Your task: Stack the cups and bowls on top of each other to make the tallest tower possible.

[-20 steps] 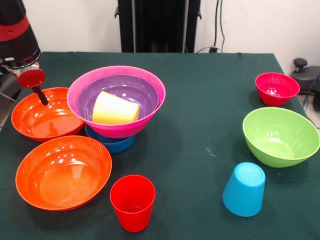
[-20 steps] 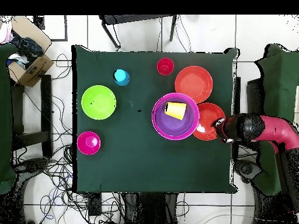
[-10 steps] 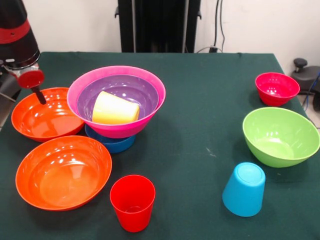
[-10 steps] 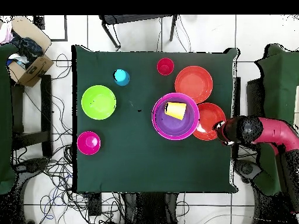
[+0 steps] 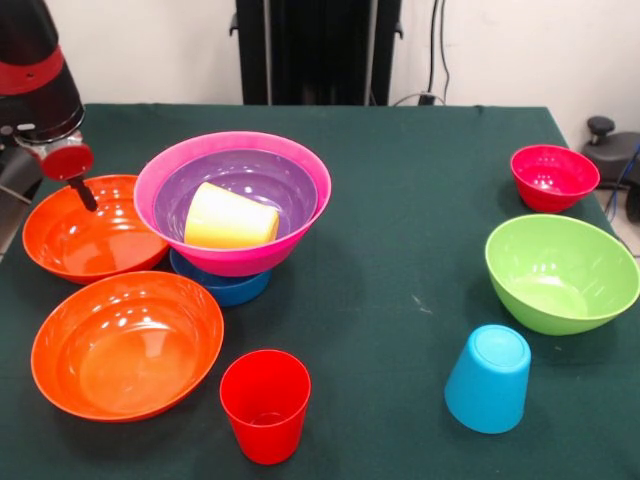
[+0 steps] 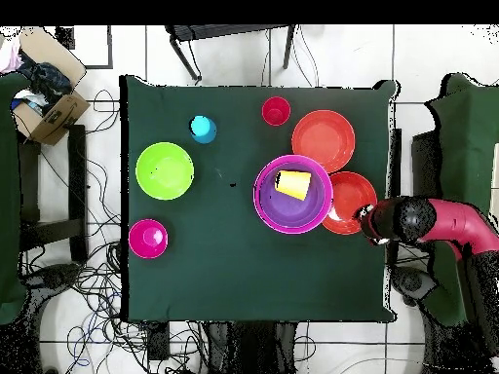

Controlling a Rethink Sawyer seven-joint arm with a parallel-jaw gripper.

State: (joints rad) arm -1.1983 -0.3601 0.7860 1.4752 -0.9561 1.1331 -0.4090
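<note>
A magenta bowl point(image 5: 300, 240) rests on a small blue bowl point(image 5: 222, 288) and holds a purple bowl point(image 5: 262, 175). Inside the purple bowl a yellow cup point(image 5: 230, 218) lies on its side. Left of this pile are two orange bowls, one farther point(image 5: 95, 240) and one nearer point(image 5: 125, 345). A red cup point(image 5: 265, 405) stands upright at the front. A light blue cup point(image 5: 488, 378) stands upside down on the right, near a lime green bowl point(image 5: 560, 272) and a crimson bowl point(image 5: 553, 177). My gripper point(image 5: 82, 190) hangs over the farther orange bowl's left rim; overhead, the gripper point(image 6: 368, 219) is beside that orange bowl point(image 6: 348, 203).
The green-clothed table point(image 5: 400, 200) ends just left of the orange bowls. A black stand point(image 5: 315, 50) rises behind the table. On the floor, a cardboard box point(image 6: 44, 107) and loose cables point(image 6: 97, 282) lie beside the table.
The gripper has shifted only slightly above the farther orange bowl's rim, down a little and back. No bowl or cup has moved.
</note>
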